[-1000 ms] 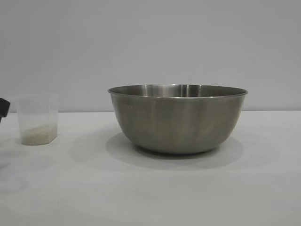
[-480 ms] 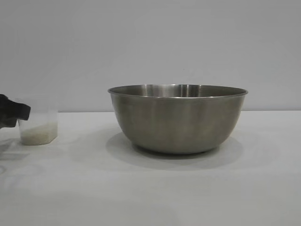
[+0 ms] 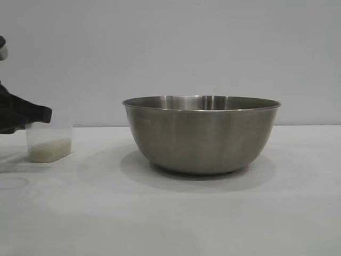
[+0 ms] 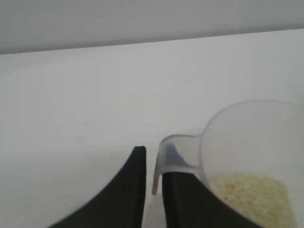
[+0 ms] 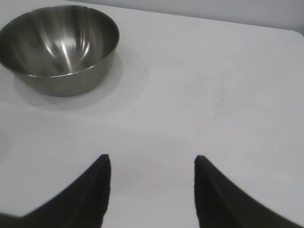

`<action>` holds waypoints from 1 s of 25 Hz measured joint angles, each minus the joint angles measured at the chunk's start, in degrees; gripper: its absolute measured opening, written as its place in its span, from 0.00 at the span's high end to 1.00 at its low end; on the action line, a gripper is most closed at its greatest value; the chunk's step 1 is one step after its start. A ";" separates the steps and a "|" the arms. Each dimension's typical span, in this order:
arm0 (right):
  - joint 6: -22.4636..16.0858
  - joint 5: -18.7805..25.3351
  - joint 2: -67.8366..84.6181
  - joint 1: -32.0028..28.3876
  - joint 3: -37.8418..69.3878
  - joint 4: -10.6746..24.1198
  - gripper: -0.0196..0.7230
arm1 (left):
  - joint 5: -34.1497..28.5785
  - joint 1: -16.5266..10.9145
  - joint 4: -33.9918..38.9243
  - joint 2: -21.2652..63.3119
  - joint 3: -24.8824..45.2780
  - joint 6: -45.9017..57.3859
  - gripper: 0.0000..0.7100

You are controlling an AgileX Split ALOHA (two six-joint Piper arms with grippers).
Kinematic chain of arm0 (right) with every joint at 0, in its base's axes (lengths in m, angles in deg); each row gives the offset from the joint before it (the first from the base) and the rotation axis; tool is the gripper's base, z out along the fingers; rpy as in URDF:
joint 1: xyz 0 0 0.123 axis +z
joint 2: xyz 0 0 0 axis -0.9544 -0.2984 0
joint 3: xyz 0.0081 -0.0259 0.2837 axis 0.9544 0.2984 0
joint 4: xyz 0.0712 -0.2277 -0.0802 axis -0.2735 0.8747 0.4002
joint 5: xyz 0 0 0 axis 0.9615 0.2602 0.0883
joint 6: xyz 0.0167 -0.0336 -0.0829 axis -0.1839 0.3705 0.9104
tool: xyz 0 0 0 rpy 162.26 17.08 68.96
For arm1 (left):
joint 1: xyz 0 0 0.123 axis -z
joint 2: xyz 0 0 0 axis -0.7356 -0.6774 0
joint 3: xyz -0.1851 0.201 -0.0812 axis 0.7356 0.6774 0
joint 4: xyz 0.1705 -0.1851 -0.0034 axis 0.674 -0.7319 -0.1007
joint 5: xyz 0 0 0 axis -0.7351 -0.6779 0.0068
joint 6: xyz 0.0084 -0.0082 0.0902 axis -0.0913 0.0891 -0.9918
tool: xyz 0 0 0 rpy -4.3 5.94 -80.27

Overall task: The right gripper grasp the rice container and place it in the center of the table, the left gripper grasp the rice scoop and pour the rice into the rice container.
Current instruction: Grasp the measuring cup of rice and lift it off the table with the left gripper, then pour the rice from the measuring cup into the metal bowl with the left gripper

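Standing in the middle of the white tabletop (image 3: 176, 224) in the exterior view, the rice container (image 3: 201, 134) is resting upright and nothing is touching it. Well apart from it, at the left edge of this view, the rice scoop (image 3: 49, 142) is sitting with the rice (image 3: 49, 150) lying in its bottom, and the left tool (image 3: 24, 115) is reaching to the scoop's upper part. In the left wrist view the fingers of the left tool (image 4: 153, 180) are standing close together, pinching the thin handle of the rice scoop (image 4: 251, 156) between them, while the rice (image 4: 251, 192) is showing through the clear wall. In the right wrist view the right tool (image 5: 152, 187) is hanging about half open over bare tabletop (image 5: 213, 90), holding nothing, and the rice container (image 5: 59, 47) is standing well away from it.
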 joint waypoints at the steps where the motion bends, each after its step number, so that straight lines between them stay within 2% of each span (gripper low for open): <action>1: 0.00 0.00 0.00 0.00 0.00 0.00 0.53 | 0.00 0.00 0.68 0.00 -0.24 -0.12 1.00; 6: 0.00 0.00 0.00 0.00 0.00 0.00 0.53 | -0.37 0.00 4.97 0.60 -0.60 -2.68 1.00; 13: 0.00 0.00 0.00 0.00 0.00 0.00 0.53 | -0.49 0.00 16.82 9.14 -3.12 -9.26 1.00; 19: 0.00 0.00 0.00 0.00 0.00 0.00 0.53 | -0.39 0.00 30.11 15.22 -8.79 -18.03 1.00; 22: 0.00 0.00 0.00 0.00 0.00 0.00 0.53 | -1.18 1.50 34.46 15.51 -12.76 -24.41 1.00; 25: 0.00 0.00 0.00 0.00 0.00 0.00 0.53 | -6.64 4.52 37.34 15.51 -16.30 -32.67 1.00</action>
